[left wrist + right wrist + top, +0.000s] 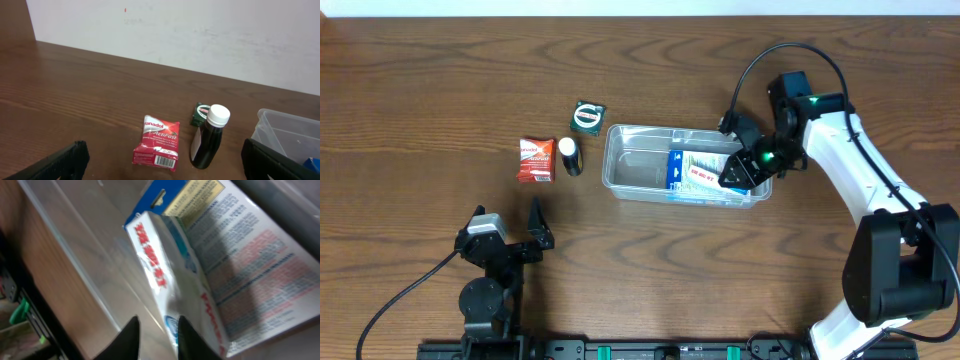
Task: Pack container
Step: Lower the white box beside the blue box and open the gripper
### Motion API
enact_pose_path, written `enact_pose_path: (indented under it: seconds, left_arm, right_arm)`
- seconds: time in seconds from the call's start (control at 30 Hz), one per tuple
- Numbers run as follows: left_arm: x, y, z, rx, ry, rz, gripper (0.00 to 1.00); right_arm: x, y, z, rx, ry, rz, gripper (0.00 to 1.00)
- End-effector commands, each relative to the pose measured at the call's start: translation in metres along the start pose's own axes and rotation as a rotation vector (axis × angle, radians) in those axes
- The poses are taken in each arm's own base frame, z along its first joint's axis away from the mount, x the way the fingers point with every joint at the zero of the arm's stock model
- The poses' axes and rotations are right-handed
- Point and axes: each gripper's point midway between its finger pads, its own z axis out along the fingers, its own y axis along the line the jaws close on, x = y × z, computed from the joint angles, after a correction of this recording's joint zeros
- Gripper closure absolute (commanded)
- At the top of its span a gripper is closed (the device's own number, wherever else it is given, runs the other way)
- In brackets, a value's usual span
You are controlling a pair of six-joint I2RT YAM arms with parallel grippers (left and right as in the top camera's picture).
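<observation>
The clear rectangular plastic container with rounded corners [632, 168] stands a bit right of the counter's centre, its long side parallel to the far edge. In its right half there is a white-and-blue cardboard box with small print [698, 170], resting inside the tub, approx. against the right end wall.

The right gripper [741, 172] is lowered into the right end of the container, so the tub spreads from it toward the left edge of the counter. In the right wrist view the dark fingers [131, 336] stand at both sides of a separate small white box with red letters, lying on the larger one. One finger overlaps the printed face, but beside the other a strip of the clear floor is visible – if the box is really pinched or only framed, I cannot tell.

The left gripper [506, 212] is near the near edge, toward the left corner, with its fingers spread wide and nothing between them. It is well apart from the container.

Between this gripper and the far edge, left of the tub, stand three small things on the brown wooden counter [410, 90]:
- a red foil sachet [535, 160], lying flat
- a dark bottle with white cap [569, 157], just beside the sachet on the right
- a small green packet with a round mark [588, 117], near the tub's far left corner, outside it
</observation>
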Motion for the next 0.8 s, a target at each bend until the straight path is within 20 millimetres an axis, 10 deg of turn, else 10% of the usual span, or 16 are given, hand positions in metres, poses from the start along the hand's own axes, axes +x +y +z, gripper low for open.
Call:
enact_pose_path:
  seconds: [0.0, 0.77]
  left_arm:
    - [0.017, 0.006, 0.001, -0.024, 0.048, 0.016, 0.02]
    - [0.017, 0.006, 0.001, -0.024, 0.048, 0.016, 0.02]
  right_arm:
    - [-0.013, 0.011, -0.003, -0.014, -0.021, 0.036, 0.83]
    - [-0.007, 0.022, 0.007, -0.011, 0.025, 0.042, 0.89]
